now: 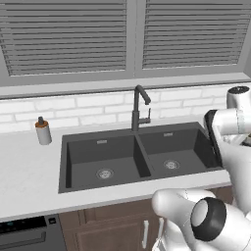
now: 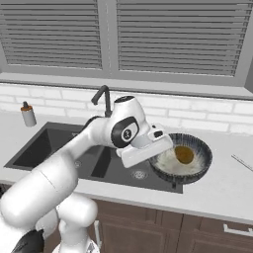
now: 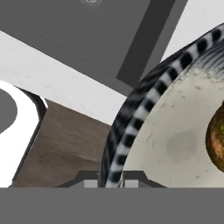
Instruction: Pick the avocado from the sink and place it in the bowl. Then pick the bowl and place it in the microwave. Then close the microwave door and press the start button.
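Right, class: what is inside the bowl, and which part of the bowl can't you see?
Inside the bowl lies the avocado, on its pale floor. The robot's hand covers the bowl's left edge, where the shut pincer grips the rim.

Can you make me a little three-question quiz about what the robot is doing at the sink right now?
1. True or false: the avocado lies inside the bowl.
2. What is the gripper shut on? A) the faucet B) the bowl's rim C) the soap bottle
3. Fill in: in the left base view, both basins of the sink hold nothing but their round ____.

Key: 1 true; 2 B; 3 drains
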{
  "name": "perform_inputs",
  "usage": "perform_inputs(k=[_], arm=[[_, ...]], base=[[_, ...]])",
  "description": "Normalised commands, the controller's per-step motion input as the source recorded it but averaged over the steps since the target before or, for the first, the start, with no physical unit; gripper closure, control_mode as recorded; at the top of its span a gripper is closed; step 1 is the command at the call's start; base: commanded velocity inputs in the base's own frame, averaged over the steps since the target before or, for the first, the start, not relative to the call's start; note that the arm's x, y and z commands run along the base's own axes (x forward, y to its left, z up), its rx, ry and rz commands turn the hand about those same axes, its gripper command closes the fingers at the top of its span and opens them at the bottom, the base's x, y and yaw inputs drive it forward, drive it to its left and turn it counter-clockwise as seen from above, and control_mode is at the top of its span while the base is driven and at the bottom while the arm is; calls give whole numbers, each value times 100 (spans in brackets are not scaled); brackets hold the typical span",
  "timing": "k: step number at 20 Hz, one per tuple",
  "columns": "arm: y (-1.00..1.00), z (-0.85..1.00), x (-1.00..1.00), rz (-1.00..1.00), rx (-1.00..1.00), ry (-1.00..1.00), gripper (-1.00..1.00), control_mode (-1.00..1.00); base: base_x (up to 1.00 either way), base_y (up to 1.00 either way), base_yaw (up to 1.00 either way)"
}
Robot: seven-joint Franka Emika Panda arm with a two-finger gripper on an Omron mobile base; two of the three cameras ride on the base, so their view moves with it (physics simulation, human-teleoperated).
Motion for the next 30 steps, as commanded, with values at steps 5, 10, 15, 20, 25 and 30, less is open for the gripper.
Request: perform_inputs(k=[5, 10, 15, 20, 25, 30], arm=[[61, 38, -10, 17, 0, -4, 100, -100], [12, 0, 0, 3, 0, 0, 100, -100], [11, 0, -6, 0, -4, -2, 100, -100], [18, 0, -7, 5, -1, -1, 100, -100], [0, 0, -1, 0, 0, 0, 100, -100], [0, 0, 0, 0, 0, 0, 100, -100]], base=[[0, 0, 0], [0, 0, 0], [0, 0, 0], [0, 0, 0], [0, 0, 0], [0, 0, 0]])
